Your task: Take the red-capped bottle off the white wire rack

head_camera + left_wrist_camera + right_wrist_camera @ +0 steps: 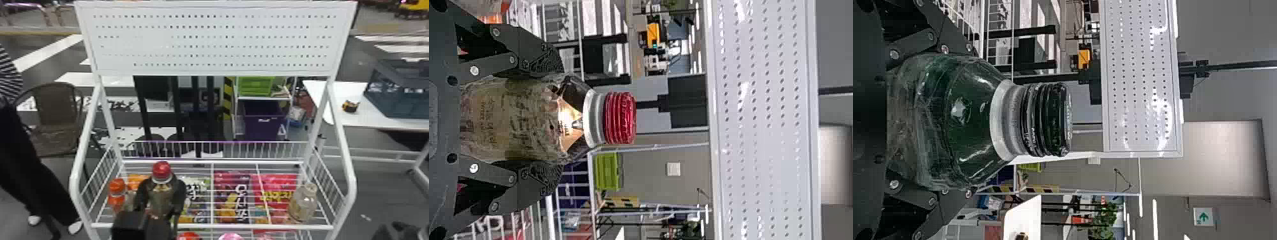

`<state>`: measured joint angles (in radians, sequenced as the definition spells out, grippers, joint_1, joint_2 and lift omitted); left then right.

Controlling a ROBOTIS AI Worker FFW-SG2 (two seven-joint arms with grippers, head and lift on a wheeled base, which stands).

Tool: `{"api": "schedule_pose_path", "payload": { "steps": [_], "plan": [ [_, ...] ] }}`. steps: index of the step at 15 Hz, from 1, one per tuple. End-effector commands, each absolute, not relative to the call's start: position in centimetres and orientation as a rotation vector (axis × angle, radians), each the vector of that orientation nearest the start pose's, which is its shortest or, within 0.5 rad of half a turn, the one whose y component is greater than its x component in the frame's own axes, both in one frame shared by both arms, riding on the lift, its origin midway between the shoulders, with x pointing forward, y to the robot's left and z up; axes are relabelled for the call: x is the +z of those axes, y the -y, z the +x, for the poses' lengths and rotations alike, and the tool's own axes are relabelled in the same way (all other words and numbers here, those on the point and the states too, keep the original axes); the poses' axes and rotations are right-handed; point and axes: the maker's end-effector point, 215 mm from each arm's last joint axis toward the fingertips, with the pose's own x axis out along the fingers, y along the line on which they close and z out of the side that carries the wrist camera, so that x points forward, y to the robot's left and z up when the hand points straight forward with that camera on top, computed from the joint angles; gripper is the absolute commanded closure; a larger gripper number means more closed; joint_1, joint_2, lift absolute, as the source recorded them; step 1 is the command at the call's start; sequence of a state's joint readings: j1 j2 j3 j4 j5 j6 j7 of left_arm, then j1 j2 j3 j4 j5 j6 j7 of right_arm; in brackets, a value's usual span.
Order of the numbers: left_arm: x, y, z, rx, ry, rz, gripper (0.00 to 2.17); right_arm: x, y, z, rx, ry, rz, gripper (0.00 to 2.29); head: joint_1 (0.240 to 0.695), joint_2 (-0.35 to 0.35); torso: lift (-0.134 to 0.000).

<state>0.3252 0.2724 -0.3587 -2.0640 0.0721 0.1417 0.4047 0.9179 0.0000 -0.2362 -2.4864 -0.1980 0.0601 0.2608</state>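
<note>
At one rack, left hand grips one red-capped bottle, right hand one green bottle.

The dark floor is marked with white stripes. At left, a brown chair is placed; at right, a blue-grey crate is carried on a white table. A green crate is shelved above a purple bin. The wall is finished in grey.

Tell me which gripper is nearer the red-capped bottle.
Left. The left gripper is closed around the red-capped bottle; the right gripper is away from it, off to the right, holding a green bottle.
</note>
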Motion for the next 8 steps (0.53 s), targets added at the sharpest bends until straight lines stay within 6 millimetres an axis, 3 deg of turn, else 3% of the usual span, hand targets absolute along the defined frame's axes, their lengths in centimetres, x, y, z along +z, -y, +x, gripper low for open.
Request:
{"api": "schedule_pose_path", "payload": {
  "steps": [1,3,8],
  "plan": [
    [-30.3,-18.2,46.0,0.019,-0.010,0.068,1.59,-26.6,26.8,33.8,0.118,-0.052,0.020,0.58,0.499,0.000,0.000],
    [-29.9,-19.8,44.9,0.030,-0.006,0.067,1.59,-26.9,26.7,34.1,0.119,-0.065,0.023,0.58,0.499,0.000,0.000],
    [-30.2,-19.9,44.3,0.023,-0.009,0.068,1.59,-27.6,26.5,34.5,0.122,-0.091,0.028,0.58,0.499,0.000,0.000]
  ]
}}
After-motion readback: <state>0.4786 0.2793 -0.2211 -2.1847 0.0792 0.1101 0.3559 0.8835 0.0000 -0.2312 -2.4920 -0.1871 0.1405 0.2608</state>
